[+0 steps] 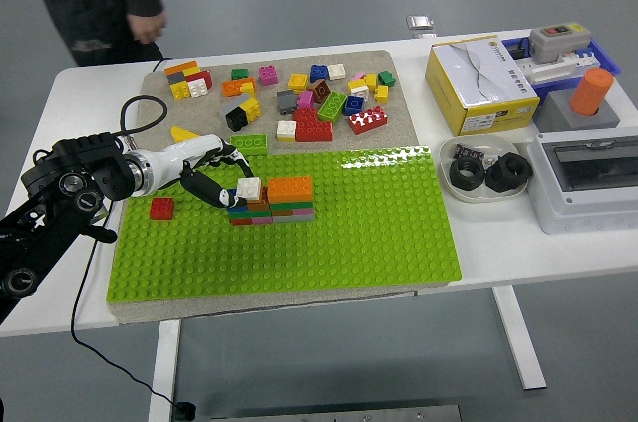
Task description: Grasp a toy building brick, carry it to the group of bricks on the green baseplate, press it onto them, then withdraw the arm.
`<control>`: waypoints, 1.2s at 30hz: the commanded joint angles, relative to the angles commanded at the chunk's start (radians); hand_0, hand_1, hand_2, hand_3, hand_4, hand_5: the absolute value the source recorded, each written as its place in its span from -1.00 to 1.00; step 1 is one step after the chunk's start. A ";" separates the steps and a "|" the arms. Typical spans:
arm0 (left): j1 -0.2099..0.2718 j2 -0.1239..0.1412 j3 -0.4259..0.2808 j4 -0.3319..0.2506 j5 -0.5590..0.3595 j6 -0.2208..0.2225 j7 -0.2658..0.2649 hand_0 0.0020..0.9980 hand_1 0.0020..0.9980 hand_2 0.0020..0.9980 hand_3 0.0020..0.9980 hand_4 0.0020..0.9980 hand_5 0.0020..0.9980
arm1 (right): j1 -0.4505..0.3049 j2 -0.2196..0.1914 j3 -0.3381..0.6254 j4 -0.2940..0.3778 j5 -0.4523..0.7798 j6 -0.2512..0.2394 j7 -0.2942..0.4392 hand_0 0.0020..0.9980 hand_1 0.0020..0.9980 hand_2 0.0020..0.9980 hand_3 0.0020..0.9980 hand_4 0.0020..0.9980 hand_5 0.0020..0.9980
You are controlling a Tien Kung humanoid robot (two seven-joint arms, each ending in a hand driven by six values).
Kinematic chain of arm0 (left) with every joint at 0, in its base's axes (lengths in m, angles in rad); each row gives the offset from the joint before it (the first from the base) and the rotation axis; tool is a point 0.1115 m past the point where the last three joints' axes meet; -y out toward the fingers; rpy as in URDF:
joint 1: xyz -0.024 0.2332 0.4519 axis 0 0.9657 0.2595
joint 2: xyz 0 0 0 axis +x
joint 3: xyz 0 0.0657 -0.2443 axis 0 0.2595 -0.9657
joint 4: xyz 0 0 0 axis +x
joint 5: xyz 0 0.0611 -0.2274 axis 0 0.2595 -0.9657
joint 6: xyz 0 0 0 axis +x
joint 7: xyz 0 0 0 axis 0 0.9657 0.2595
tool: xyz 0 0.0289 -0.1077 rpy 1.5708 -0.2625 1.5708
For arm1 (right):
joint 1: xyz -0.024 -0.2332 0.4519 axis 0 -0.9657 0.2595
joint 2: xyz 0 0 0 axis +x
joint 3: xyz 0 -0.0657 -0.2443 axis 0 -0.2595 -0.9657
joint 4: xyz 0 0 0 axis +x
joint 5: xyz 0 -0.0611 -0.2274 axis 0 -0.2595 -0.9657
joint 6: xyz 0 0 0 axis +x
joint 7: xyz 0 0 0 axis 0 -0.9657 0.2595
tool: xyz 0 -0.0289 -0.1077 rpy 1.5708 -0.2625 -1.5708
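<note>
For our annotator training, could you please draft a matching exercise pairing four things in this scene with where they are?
Things:
1. white brick
2. red brick
3. black nuts
4. orange cylinder

Places:
A. alone on the green baseplate, left of the stack
B. in the white dish
C. on the grey block, far right
D. in the left hand, at the brick stack

Pairs: 1-D, 2-A, 3-B, 4-C

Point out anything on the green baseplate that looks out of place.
One red brick sits alone on the green baseplate, left of the brick stack and apart from it. The left hand holds a white brick at the stack.
</note>
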 joint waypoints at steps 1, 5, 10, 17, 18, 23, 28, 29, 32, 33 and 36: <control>-0.002 -0.001 -0.001 0.004 0.001 0.002 -0.002 1.00 0.87 0.78 -0.22 0.56 -1.00 | 0.000 0.000 0.000 0.000 0.000 0.000 0.000 0.46 0.35 0.49 0.75 0.46 1.00; -0.003 -0.004 -0.002 0.018 0.004 0.006 -0.006 1.00 0.87 0.78 -0.22 0.56 -1.00 | 0.000 0.000 0.001 0.000 0.000 0.000 0.000 0.46 0.35 0.49 0.75 0.46 1.00; -0.003 -0.008 0.000 0.028 0.007 0.009 -0.010 1.00 0.87 0.78 -0.22 0.56 -1.00 | 0.000 0.000 0.002 0.000 -0.002 0.001 -0.001 0.46 0.35 0.49 0.75 0.46 1.00; 0.000 -0.011 -0.001 0.022 0.019 0.010 -0.007 1.00 0.87 0.78 -0.22 0.55 -1.00 | -0.002 -0.001 0.003 0.000 -0.004 0.000 -0.001 0.46 0.35 0.49 0.75 0.46 1.00; 0.000 -0.011 -0.002 0.018 0.020 0.009 -0.006 1.00 0.87 0.78 -0.22 0.55 -1.00 | -0.002 -0.001 0.004 0.000 -0.004 0.000 -0.001 0.46 0.35 0.49 0.75 0.46 1.00; -0.001 -0.013 0.000 -0.002 0.025 0.004 0.004 1.00 0.87 0.77 -0.22 0.55 -1.00 | -0.002 -0.001 0.006 0.000 -0.005 0.000 -0.001 0.46 0.35 0.49 0.75 0.46 1.00; -0.002 -0.019 0.005 -0.008 0.028 0.003 0.008 1.00 0.87 0.77 -0.22 0.55 -1.00 | -0.001 0.000 0.007 0.000 -0.006 0.000 -0.002 0.46 0.35 0.49 0.75 0.46 1.00; -0.002 -0.020 0.005 -0.008 0.029 0.003 0.007 0.99 0.87 0.77 -0.22 0.54 -1.00 | 0.000 0.000 0.007 0.000 -0.006 0.000 -0.002 0.46 0.35 0.49 0.75 0.46 1.00; -0.006 -0.024 0.009 -0.005 0.030 0.005 0.006 0.99 0.87 0.77 -0.22 0.54 -1.00 | 0.000 0.000 0.008 0.000 -0.007 0.000 -0.002 0.46 0.35 0.49 0.75 0.46 1.00; -0.006 -0.025 0.009 -0.005 0.031 0.005 0.006 0.99 0.87 0.77 -0.22 0.54 -1.00 | 0.000 0.000 0.008 0.000 -0.007 0.000 -0.002 0.46 0.35 0.49 0.75 0.46 1.00; -0.009 -0.029 0.012 0.000 0.032 0.007 0.006 0.99 0.87 0.77 -0.22 0.54 -1.00 | 0.001 0.000 0.009 0.000 -0.008 0.000 -0.002 0.46 0.35 0.49 0.75 0.46 1.00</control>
